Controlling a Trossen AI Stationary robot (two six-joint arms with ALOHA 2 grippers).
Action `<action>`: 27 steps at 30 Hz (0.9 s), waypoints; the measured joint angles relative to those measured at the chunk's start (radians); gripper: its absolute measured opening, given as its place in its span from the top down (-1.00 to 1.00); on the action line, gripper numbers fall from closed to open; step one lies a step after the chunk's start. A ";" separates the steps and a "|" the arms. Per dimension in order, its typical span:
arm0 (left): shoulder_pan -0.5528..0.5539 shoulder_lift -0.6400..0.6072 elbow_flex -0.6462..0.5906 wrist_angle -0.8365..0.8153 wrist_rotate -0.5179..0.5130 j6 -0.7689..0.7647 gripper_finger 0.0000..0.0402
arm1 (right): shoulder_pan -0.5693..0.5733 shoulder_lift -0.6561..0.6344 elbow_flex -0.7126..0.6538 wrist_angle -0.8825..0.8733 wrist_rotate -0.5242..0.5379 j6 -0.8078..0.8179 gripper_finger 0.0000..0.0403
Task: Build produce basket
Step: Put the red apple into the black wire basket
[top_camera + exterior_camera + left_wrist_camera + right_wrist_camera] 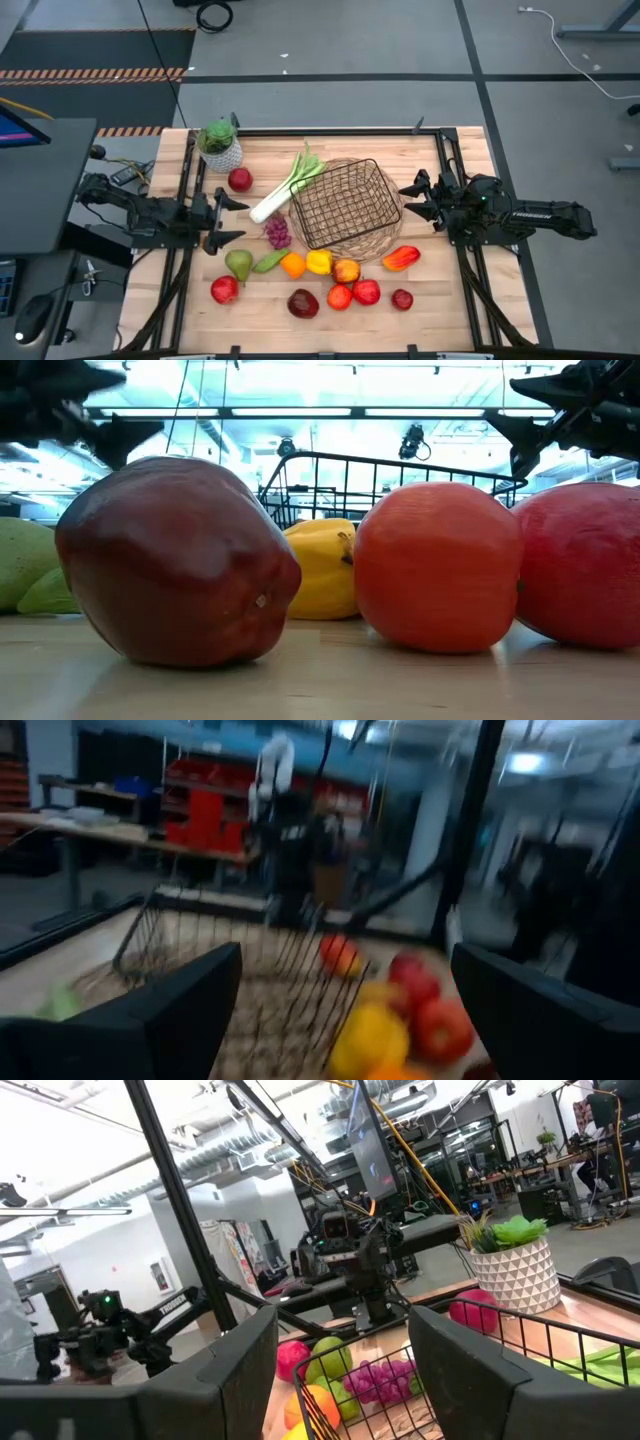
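The dark wire basket [340, 208] stands on its round wicker base at the middle of the table, with nothing in it. The produce lies around it. A leek [288, 186] leans on the basket's left rim. A red apple [240, 180] and purple grapes [277, 232] lie to its left. A pear [238, 264], an orange [292, 265], a yellow pepper [318, 262], a red pepper [400, 258] and several red apples [366, 292] lie nearer the front. My left gripper [226, 220] hovers open left of the grapes. My right gripper [414, 200] hovers open beside the basket's right rim.
A leafy plant in a white pot [220, 147] stands at the far left corner. Black frame rails [190, 190] run along both sides of the table. There is bare wood at the far right [400, 150] and along the front edge.
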 joint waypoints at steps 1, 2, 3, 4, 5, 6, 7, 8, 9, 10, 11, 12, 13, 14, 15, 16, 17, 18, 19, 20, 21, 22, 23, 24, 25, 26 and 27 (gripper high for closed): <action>0.000 0.000 0.000 0.033 0.004 -0.010 -0.84 | 0.000 0.000 0.000 0.000 0.000 0.000 -0.15; 0.000 0.000 0.000 0.061 0.006 -0.027 -0.84 | 0.000 0.000 0.000 0.000 0.000 0.000 -0.15; 0.000 0.000 0.000 0.078 0.005 -0.045 -0.84 | 0.000 0.000 0.000 0.000 0.000 0.000 -0.15; 0.000 0.000 0.000 0.092 0.005 -0.069 -0.84 | 0.000 0.000 0.000 0.000 0.000 0.000 -0.15; -0.001 0.000 0.000 0.099 0.006 -0.102 -0.84 | 0.000 0.000 0.000 0.000 0.000 0.000 -0.15; 0.000 0.000 0.000 0.103 0.006 -0.135 -0.84 | 0.000 0.000 0.000 0.000 0.000 0.000 -0.15; 0.000 0.000 0.000 0.102 0.005 -0.157 -0.84 | 0.000 0.000 0.000 0.000 0.000 0.000 -0.15; 0.000 0.000 0.000 0.098 0.006 -0.162 -0.84 | 0.000 0.000 0.000 0.000 0.000 0.000 -0.15; 0.000 0.000 0.000 0.097 0.006 -0.158 -0.84 | 0.000 0.000 0.000 0.000 0.000 0.000 -0.15; 0.000 0.000 0.000 0.098 0.006 -0.153 -0.84 | 0.000 0.000 0.000 0.000 0.000 0.000 -0.15; 0.000 0.000 0.000 0.098 0.005 -0.147 -0.84 | 0.000 0.000 0.000 0.000 0.000 0.000 -0.15; 0.000 0.000 0.000 0.099 0.005 -0.136 -0.84 | 0.000 0.000 0.000 0.000 0.000 0.000 -0.15; 0.000 0.000 0.000 0.099 -0.001 -0.134 -0.84 | 0.000 0.000 0.000 0.000 0.000 0.000 -0.15; 0.001 0.001 0.000 0.098 -0.026 -0.148 -0.84 | 0.000 0.000 0.000 0.000 0.000 0.000 -0.15; 0.001 0.004 0.000 0.091 -0.065 -0.181 -0.84 | 0.000 0.000 0.000 0.000 0.000 0.000 -0.15; 0.001 0.008 0.000 0.077 -0.102 -0.211 -0.84 | 0.000 0.000 0.000 0.000 0.000 0.000 -0.15; 0.002 0.010 0.000 0.060 -0.122 -0.219 -0.84 | 0.000 0.000 0.000 0.000 0.000 0.000 -0.15; 0.001 0.013 0.000 0.052 -0.134 -0.218 -0.84 | 0.000 0.000 0.000 0.000 0.000 0.000 -0.15; 0.001 0.017 0.000 0.043 -0.155 -0.203 -0.84 | 0.000 0.000 0.000 0.000 0.000 0.000 -0.15; 0.001 0.021 0.000 0.026 -0.174 -0.182 -0.84 | 0.000 0.000 0.000 0.000 0.000 0.000 -0.15; 0.001 0.024 0.000 0.016 -0.189 -0.181 -0.84 | 0.000 0.000 0.000 0.000 0.000 0.000 -0.15; 0.001 0.030 0.000 0.009 -0.200 -0.196 -0.84 | 0.000 0.000 0.000 0.000 0.000 0.000 -0.15; 0.002 0.037 0.000 0.010 -0.205 -0.218 -0.84 | 0.000 0.000 0.000 0.000 0.000 0.000 -0.15; 0.002 0.047 0.002 0.008 -0.205 -0.222 -0.84 | 0.000 0.000 0.000 0.000 0.000 0.000 -0.15; 0.005 0.056 0.009 -0.013 -0.204 -0.222 -0.84 | 0.000 0.000 0.000 0.000 0.000 0.000 -0.15; 0.012 0.072 0.029 -0.059 -0.203 -0.224 -0.84 | 0.000 0.000 0.000 0.000 0.000 0.000 -0.15; 0.024 0.093 0.057 -0.101 -0.205 -0.227 -0.84 | 0.000 0.000 0.000 0.000 0.000 0.000 -0.15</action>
